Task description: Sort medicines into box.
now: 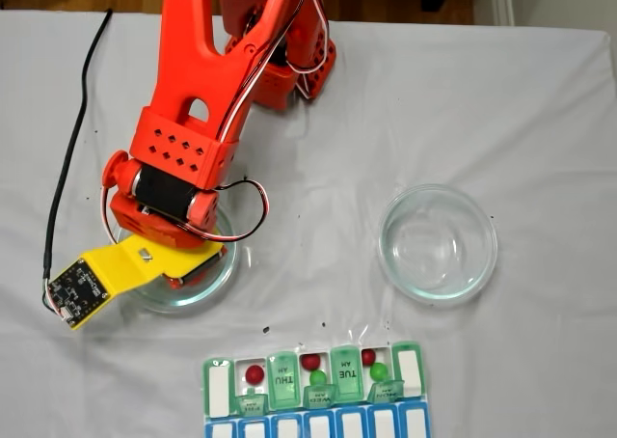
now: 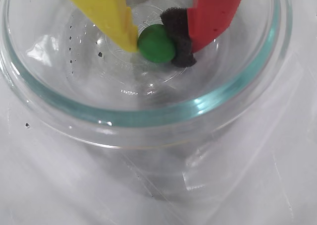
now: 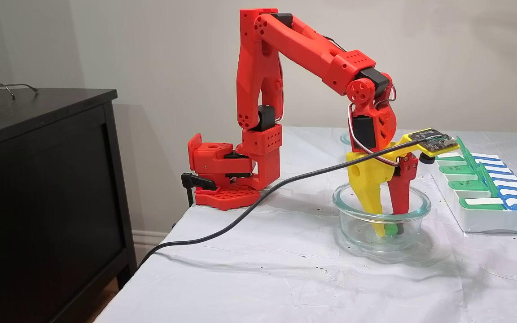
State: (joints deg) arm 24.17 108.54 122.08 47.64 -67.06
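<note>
A bright green pill (image 2: pixel 156 43) lies at the bottom of a clear glass dish (image 2: pixel 148 117). My gripper (image 2: pixel 158 50) reaches down into that dish and is shut on the pill, the yellow finger (image 2: pixel 111 12) touching its left side and the black foam pad of the red finger (image 2: pixel 179 36) pressing its right. From the side, the gripper (image 3: pixel 388 229) stands upright in the dish (image 3: pixel 422 208) with the green pill (image 3: pixel 391 230) at its tips. The box (image 1: pixel 219 390) lies at the table's near edge with some lids open. A red pill (image 1: pixel 254 373) and a green pill (image 1: pixel 378 371) are among several in its compartments.
A second glass dish (image 1: pixel 388 250) stands empty to the right of the arm in a fixed view. A black cable (image 3: pixel 240 215) runs across the white tablecloth to the wrist camera board (image 1: pixel 77 288). A black cabinet (image 3: pixel 38 202) stands beside the table.
</note>
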